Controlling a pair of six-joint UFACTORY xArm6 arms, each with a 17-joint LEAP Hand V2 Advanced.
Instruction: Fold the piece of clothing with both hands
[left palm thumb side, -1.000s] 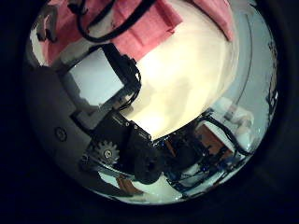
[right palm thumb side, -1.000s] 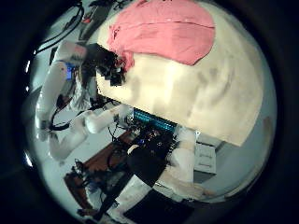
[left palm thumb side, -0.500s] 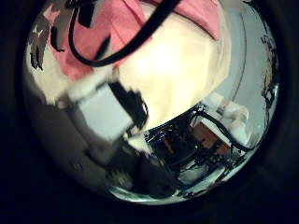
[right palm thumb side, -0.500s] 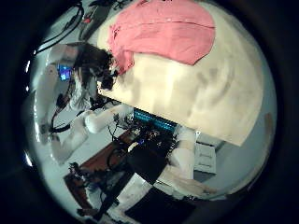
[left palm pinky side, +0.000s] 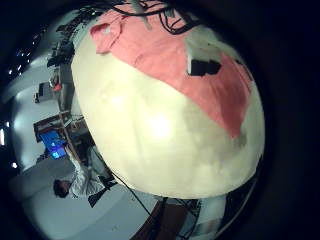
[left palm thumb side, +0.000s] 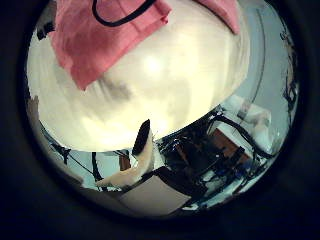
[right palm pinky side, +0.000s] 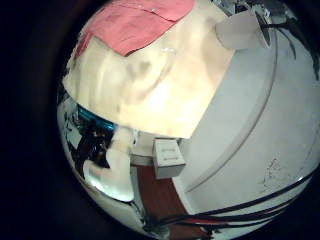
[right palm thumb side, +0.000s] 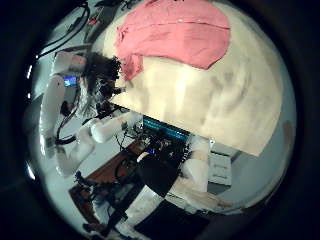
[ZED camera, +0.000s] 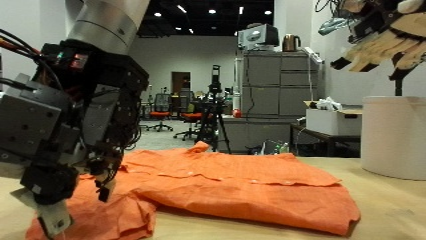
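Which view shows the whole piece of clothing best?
The right thumb side palm view: the piece of clothing lies in full outline on the table. The outside view cuts off one edge; the other palm views show parts.

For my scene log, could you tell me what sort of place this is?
Probably a robotics lab or workshop: grey metal cabinets, rolling office chairs and ceiling spotlights behind the table holding the orange garment.

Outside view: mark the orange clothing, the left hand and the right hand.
orange clothing (ZED camera: 253, 185), outside view, middle of the spread cloth.
left hand (ZED camera: 69, 130), outside view, middle of its black body above the cloth's near corner.
right hand (ZED camera: 384, 42), outside view, its raised fingers, clear of the cloth.
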